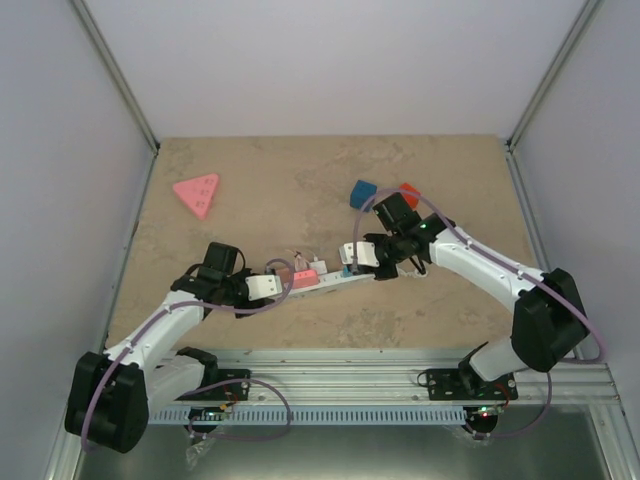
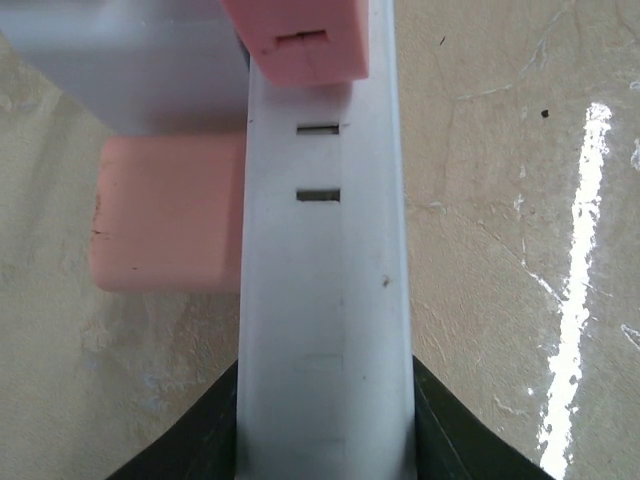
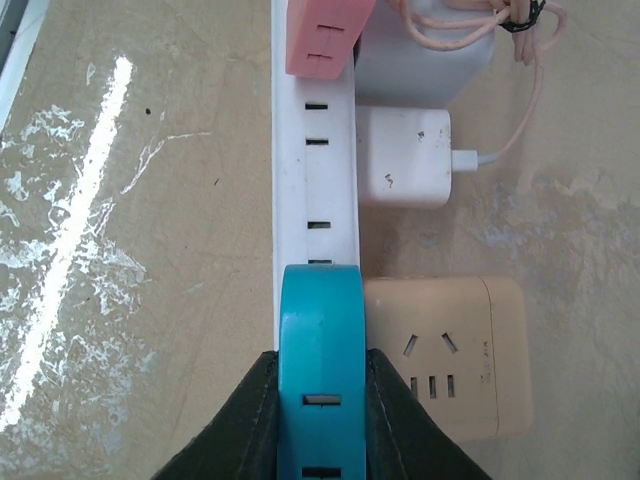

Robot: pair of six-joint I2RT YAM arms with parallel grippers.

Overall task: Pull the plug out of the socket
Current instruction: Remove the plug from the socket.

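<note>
The socket (image 1: 322, 281), a long white strip, lies on the table between both arms. My left gripper (image 1: 268, 287) is shut on its bare white end (image 2: 325, 300), black fingers (image 2: 205, 440) pressing either side. My right gripper (image 1: 356, 255) is shut on the blue plug near the other end. A white plug (image 3: 403, 155) with a pinkish cord sticks out of the strip's side (image 3: 315, 190). Beside it is a beige adapter block (image 3: 445, 355). Pink (image 3: 325, 35) and pale grey blocks sit further along the strip.
A pink triangular block (image 1: 197, 193) lies at the far left. A blue block (image 1: 362, 192) and a red one (image 1: 408, 190) sit behind the right arm. Grey walls close in three sides, and a metal rail (image 1: 350, 385) runs along the near edge.
</note>
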